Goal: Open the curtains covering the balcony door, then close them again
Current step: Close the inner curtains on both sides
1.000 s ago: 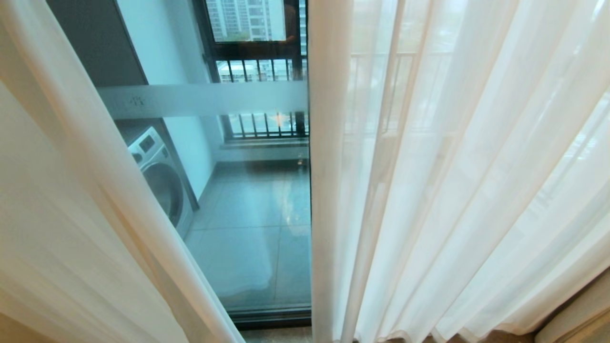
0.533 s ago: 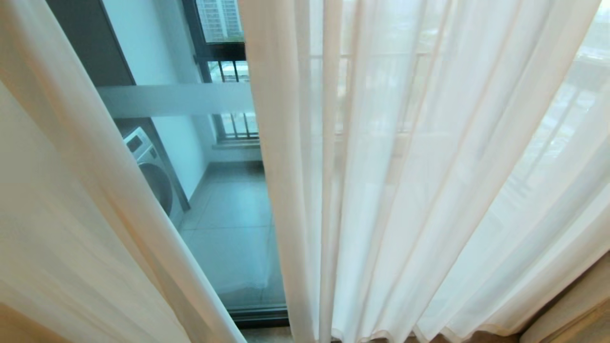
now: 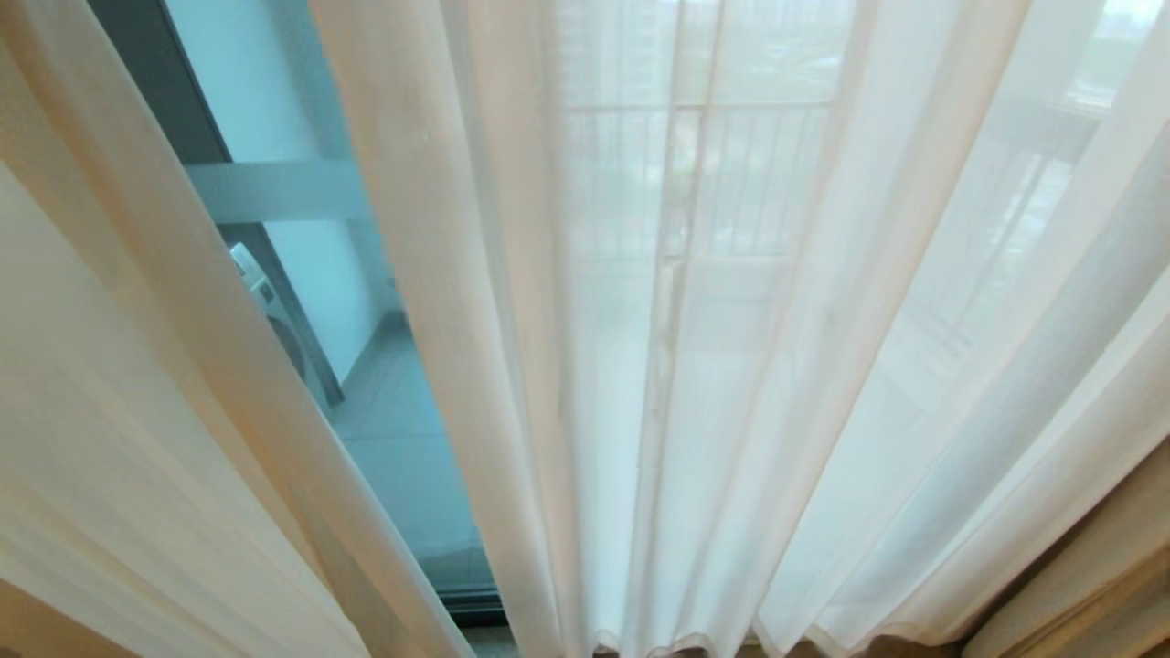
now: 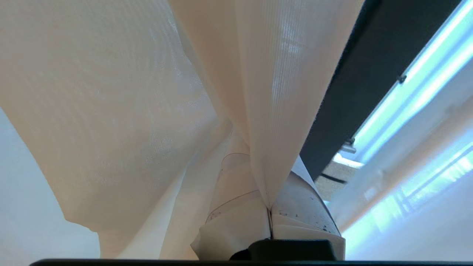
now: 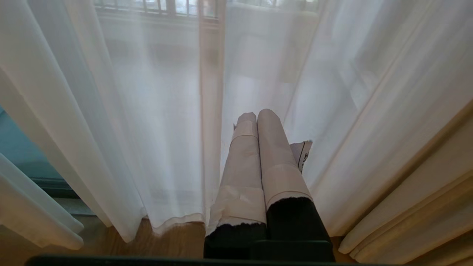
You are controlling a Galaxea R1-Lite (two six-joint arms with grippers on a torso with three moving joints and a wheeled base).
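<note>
Two sheer white curtains hang before the balcony door [image 3: 302, 192], whose glass and frosted band show in a narrow gap between them. The left panel [image 3: 137, 366] slants across the near left; the right panel [image 3: 731, 320] covers the middle and right. Neither arm shows in the head view. In the left wrist view my left gripper [image 4: 269, 199] is shut on a fold of curtain [image 4: 111, 111], with the door's dark frame [image 4: 362, 74] beside it. My right gripper [image 5: 257, 114] is shut on nothing, its taped fingers [image 5: 240, 166] pointing at the right panel [image 5: 147, 111] close to its hem.
A washing machine [image 3: 274, 320] stands on the tiled balcony behind the glass. Thicker tan drapes [image 3: 1079, 594] hang at the far right, also beside the right gripper [image 5: 425, 207]. Wooden floor [image 5: 122, 240] runs under the hems, and the door's bottom track [image 3: 471, 603] lies low in the gap.
The gap between the panels has narrowed a lot: the right panel's edge has slid left across the picture and hides the railing window. The balcony behind shifted left a little; the left panel kept its place.
</note>
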